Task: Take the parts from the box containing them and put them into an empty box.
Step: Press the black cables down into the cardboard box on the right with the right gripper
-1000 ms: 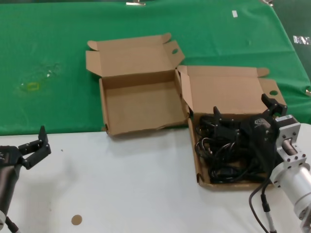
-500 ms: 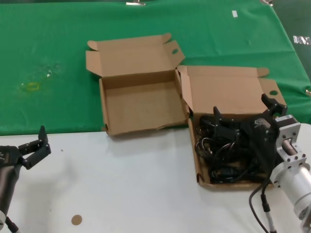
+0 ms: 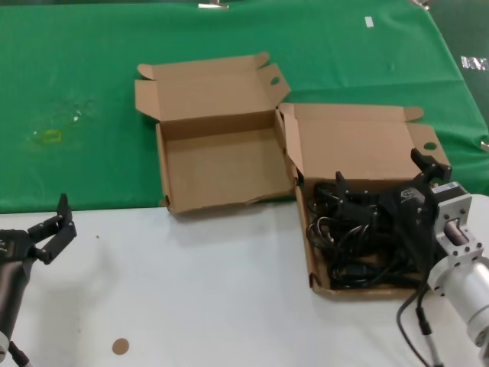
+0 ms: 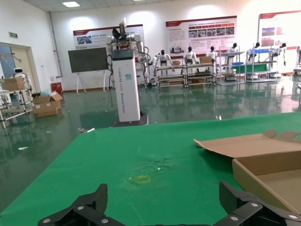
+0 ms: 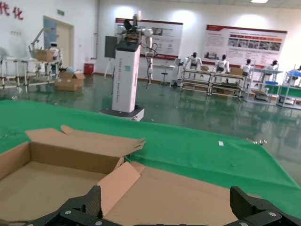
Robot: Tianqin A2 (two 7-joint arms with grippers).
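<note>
Black power cables (image 3: 359, 241) are lying coiled in the straight-walled cardboard box (image 3: 312, 260); the right gripper (image 3: 386, 180) is hanging spread wide above them, needing to straddle one loop before closing. The left gripper (image 3: 55, 222) is waiting, spread apart, over the white table (image 3: 206, 290).

Black fingers (image 3: 341, 186), silver forearm (image 3: 466, 279)

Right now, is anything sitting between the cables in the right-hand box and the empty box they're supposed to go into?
Only cardboard: the cables lie in the box on the right, and its raised side flap and the empty box's wall stand between them. Both lids are open, and the right gripper is open over the cables.
</note>
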